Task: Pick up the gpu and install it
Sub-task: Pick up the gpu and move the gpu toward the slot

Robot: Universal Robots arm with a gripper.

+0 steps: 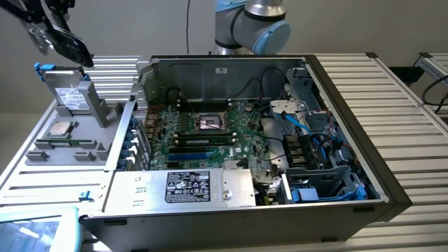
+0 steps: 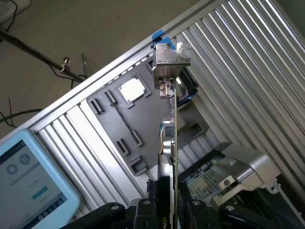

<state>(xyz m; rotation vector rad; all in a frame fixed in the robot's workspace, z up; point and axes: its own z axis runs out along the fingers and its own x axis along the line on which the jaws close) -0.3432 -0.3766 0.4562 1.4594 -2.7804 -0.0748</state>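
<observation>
The gripper (image 2: 164, 217) is clenched on the gpu (image 2: 174, 143). The card stands edge-on between the two jaws, with its black fan block down at the jaws and its silver bracket (image 2: 167, 59) at the end far from them. In the exterior view, the held card hangs in the air over the far corner of the bench (image 1: 413, 105) on the exterior view's left. It is above the grey tray (image 1: 42, 155) and apart from it. In this tray a silver drive (image 1: 70, 97) stands upright. The open computer case (image 1: 336, 105) with the motherboard (image 1: 203, 136) lies just beside the tray, towards the exterior view's right.
</observation>
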